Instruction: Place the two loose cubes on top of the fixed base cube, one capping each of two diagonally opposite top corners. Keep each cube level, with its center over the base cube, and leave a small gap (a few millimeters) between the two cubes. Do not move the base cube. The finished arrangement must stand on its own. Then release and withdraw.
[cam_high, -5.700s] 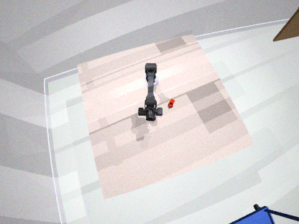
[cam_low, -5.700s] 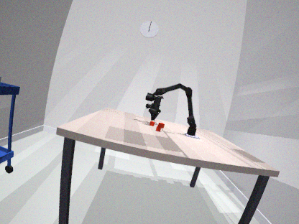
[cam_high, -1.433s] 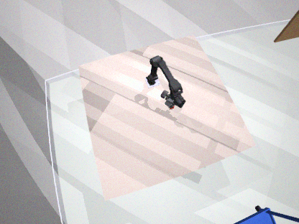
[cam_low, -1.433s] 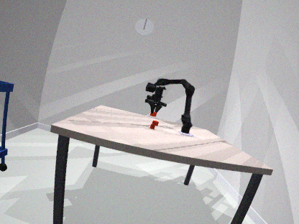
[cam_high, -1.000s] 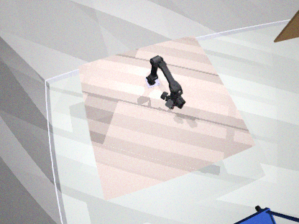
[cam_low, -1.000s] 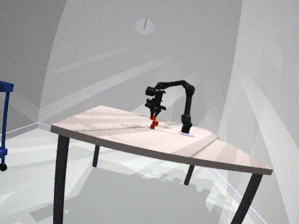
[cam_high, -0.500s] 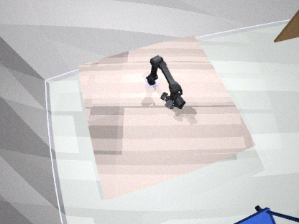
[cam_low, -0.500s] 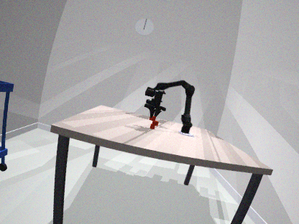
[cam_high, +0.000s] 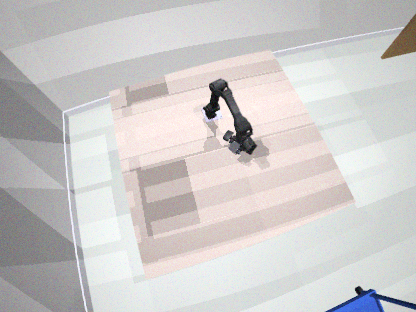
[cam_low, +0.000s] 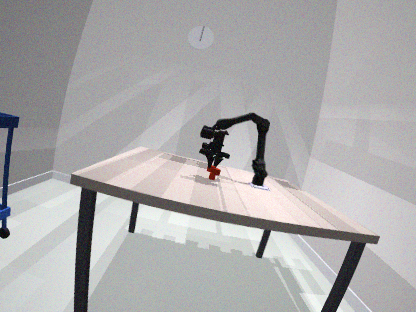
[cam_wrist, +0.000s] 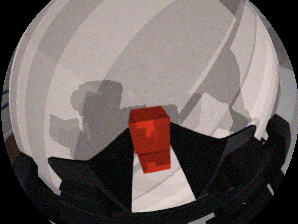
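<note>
Red cubes (cam_low: 213, 173) (cam_wrist: 150, 131) under the gripper (cam_low: 215, 166) (cam_wrist: 149, 128)
Its fingers grasp one cube; others sit close below.

One shiny red cube (cam_low: 210, 169) (cam_wrist: 150, 136) is pinched, bunched up close with more red cubes (cam_low: 212, 176) (cam_wrist: 156, 163) down low.

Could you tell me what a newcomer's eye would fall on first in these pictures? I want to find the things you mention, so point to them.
Probably the bright red cubes (cam_low: 213, 173) (cam_wrist: 149, 134), grouped at the gripper (cam_high: 234, 142) (cam_low: 214, 166) (cam_wrist: 149, 128) above the table (cam_high: 175, 135) (cam_low: 175, 190), one held between its fingers. Next comes the black arm (cam_high: 232, 106) (cam_low: 261, 140), arching over the pale wooden tabletop. A blue frame (cam_high: 350, 305) (cam_low: 9, 120) stands off to the side.
</note>
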